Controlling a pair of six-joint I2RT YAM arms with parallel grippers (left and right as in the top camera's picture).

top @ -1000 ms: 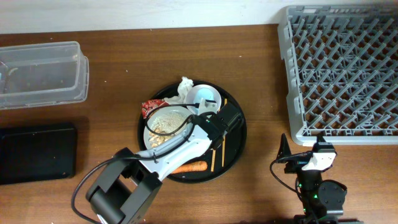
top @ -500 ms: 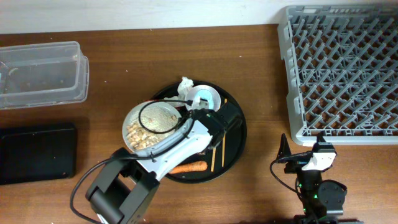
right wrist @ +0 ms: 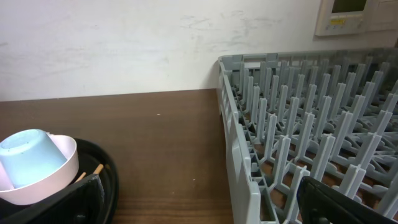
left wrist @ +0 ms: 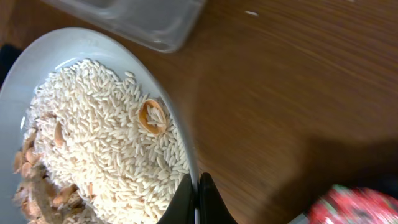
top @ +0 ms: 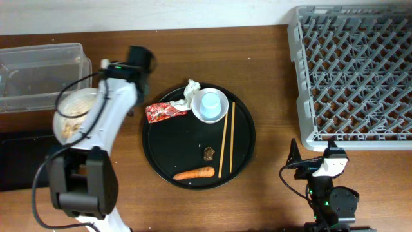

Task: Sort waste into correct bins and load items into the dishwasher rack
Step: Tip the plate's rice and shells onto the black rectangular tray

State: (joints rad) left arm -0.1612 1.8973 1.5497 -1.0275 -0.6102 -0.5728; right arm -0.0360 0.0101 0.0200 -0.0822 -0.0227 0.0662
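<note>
My left gripper (top: 96, 106) is shut on the rim of the round white plate (top: 58, 125), held over the table between the clear tub (top: 38, 77) and the shallow black tray (top: 19, 161). In the left wrist view the fingers (left wrist: 196, 200) pinch the plate's edge (left wrist: 37, 68), which carries rice and beige scraps (left wrist: 112, 143). On the table lie the red wrapper (top: 165, 111), white tissue (top: 191, 90), carrot (top: 193, 173), dark scrap (top: 209, 153) and chopsticks (top: 226, 138). The blue cup (top: 209, 103) sits in the white bowl (top: 219, 115). My right gripper (top: 309, 164) is open and empty.
The large round black tray (top: 161, 148) holds the remaining items at the table's middle. The grey dishwasher rack (top: 354, 71) stands at the back right; it fills the right half of the right wrist view (right wrist: 242, 155), with the cup (right wrist: 28, 163) at left.
My left gripper lifted the plate of rice off the round tray and carried it left to beside the clear tub. The wrapper and dark scrap are now uncovered. The right arm stayed still.
</note>
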